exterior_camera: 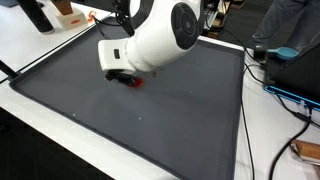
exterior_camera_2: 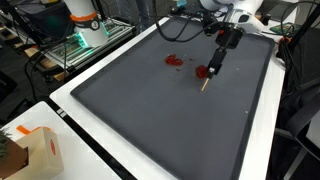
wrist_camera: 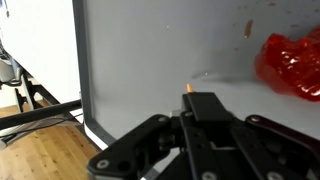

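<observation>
Nearest you in an exterior view, a cardboard box [exterior_camera_2: 35, 150] sits at the near left corner of the white table [exterior_camera_2: 62, 100]; only the wrist view doesn't show it. Beyond it the dark mat [exterior_camera_2: 150, 125] covers most of the table. This view alone lets you see two red marks lying apart: a red smear [exterior_camera_2: 175, 60] on the left and a red blob [exterior_camera_2: 203, 72] near it on the right, both toward the far side of the mat. Your gripper [exterior_camera_2: 214, 62] hangs beside the blob. A thin stick [exterior_camera_2: 207, 82] slants down out of it, its pale tip at the mat just on the near side of the blob.

Where the arm's white body fills an exterior view, you get the gripper [exterior_camera: 120, 75] low over the mat and a sliver of the red blob [exterior_camera: 136, 82] just to its right; the stick is hidden.

The wrist view gives you the fingers [wrist_camera: 150, 135]: drawn in narrow, clamped on the stick, whose orange tip [wrist_camera: 188, 89] pokes out ahead of them. The blob [wrist_camera: 293, 65] lies to the right, apart from that tip. A wooden floor [wrist_camera: 40, 150] shows past the mat's left edge, and only here.
</observation>
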{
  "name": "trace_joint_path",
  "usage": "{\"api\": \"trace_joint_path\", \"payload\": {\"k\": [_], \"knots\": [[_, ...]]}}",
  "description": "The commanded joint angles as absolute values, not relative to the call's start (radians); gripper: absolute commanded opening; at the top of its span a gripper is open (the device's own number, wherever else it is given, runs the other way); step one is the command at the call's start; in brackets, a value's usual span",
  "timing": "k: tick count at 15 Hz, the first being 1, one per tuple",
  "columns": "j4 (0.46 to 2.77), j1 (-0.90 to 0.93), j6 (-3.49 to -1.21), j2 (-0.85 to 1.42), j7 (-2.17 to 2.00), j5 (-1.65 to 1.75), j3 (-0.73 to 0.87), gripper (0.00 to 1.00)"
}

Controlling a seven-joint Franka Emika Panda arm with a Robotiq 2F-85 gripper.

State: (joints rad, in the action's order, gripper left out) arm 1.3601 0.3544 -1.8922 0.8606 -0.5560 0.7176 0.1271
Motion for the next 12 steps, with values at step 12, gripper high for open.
{"api": "trace_joint_path", "payload": {"k": [12], "knots": [[1.35, 0.291, -1.893, 0.835, -0.319, 0.666, 0.059, 0.03]]}}
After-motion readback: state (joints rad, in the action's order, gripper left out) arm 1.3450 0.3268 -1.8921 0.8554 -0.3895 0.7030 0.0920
